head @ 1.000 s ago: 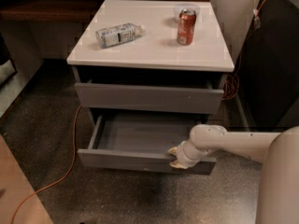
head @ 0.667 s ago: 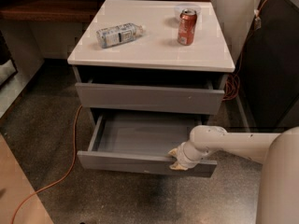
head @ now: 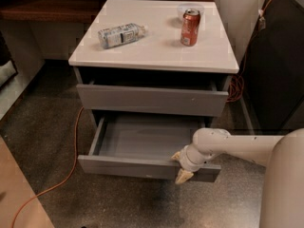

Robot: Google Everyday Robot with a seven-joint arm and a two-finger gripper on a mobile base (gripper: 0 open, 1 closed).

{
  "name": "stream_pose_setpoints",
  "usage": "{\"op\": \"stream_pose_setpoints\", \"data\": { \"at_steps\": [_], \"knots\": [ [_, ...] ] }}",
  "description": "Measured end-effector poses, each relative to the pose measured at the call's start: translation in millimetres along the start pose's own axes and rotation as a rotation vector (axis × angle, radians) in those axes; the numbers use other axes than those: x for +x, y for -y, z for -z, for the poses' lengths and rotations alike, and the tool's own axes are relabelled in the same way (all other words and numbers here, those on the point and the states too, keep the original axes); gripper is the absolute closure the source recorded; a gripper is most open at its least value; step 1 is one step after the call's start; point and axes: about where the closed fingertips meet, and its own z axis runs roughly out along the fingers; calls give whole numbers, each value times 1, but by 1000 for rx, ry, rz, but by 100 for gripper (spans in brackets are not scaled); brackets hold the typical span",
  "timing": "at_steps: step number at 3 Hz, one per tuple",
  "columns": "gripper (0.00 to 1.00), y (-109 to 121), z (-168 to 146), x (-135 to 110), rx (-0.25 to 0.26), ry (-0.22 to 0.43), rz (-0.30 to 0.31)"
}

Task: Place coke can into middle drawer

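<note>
— Where did the small red-orange soda can (head: 190, 28) stand?
— Upright on the white cabinet top (head: 156, 49), back right, a pale bowl (head: 189, 7) just behind; 1 clear plastic bottle (head: 119, 34) lay well left.
— The gripper (head: 180, 166)?
— Low at the pulled-out grey middle drawer's (head: 133, 166) front, right end; its grip I couldn't tell. I judged it should back off, then rise past the top drawer (head: 152, 100).

One gripper (head: 179, 166), at the middle drawer's (head: 142, 139) front; two drawers (head: 152, 100). Beyond it, one coke can (head: 190, 28), one bottle (head: 121, 34), one bowl (head: 190, 7).
</note>
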Motion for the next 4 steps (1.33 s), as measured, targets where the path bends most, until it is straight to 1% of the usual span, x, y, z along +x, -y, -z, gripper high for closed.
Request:
{"op": "stream_pose_setpoints", "data": {
  "at_steps": [1, 2, 3, 4],
  "knots": [
    [0, -11, 13, -7, 10, 49, -8],
    [0, -4, 49, -27, 32, 118, -23],
    [0, 15, 83, -49, 24, 202, -50],
    [0, 39, 122, -75, 29, 294, -83]
  ]
}}
